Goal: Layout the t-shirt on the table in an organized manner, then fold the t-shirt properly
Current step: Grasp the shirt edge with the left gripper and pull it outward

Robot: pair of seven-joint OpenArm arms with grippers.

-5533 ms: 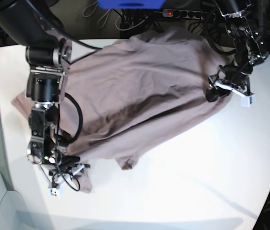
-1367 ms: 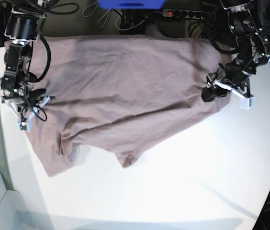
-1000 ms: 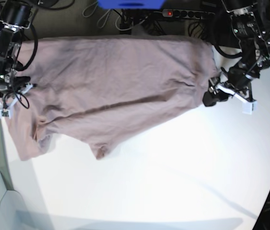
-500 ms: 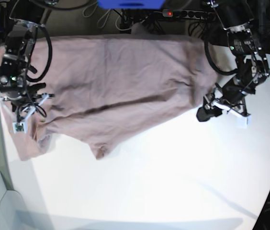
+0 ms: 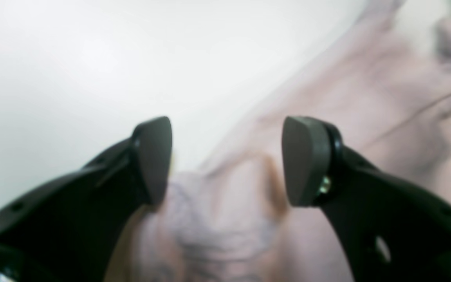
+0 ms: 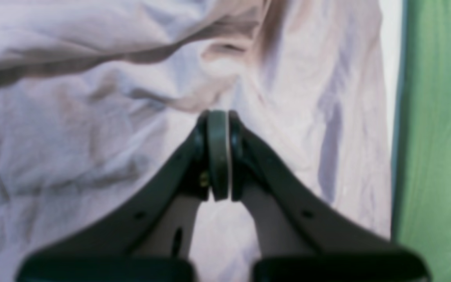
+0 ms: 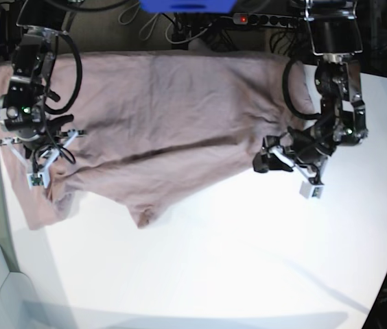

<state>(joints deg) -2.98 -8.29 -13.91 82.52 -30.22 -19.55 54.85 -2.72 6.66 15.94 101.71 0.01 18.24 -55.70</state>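
The shirt [image 7: 159, 130] sprawls across the far left of the worktop [image 7: 248, 260], rumpled. The right fingers [image 6: 219, 156] are clenched above it near the left edge; a tug could drag cloth overboard. The left fingers [image 5: 151, 156] stand released over its right edge. Plenty of bare room lies near.

Free room: bare matte white surface [image 7: 248, 260] below and beside the left claw [image 7: 284, 170]; its jaws stand apart, nothing between.

Obstacles: rumpled dusty mauve cotton t-shirt [image 7: 159, 116] directly under the pressed-together right claw [image 7: 39, 171]; green wall [image 6: 437, 137] just beside it.
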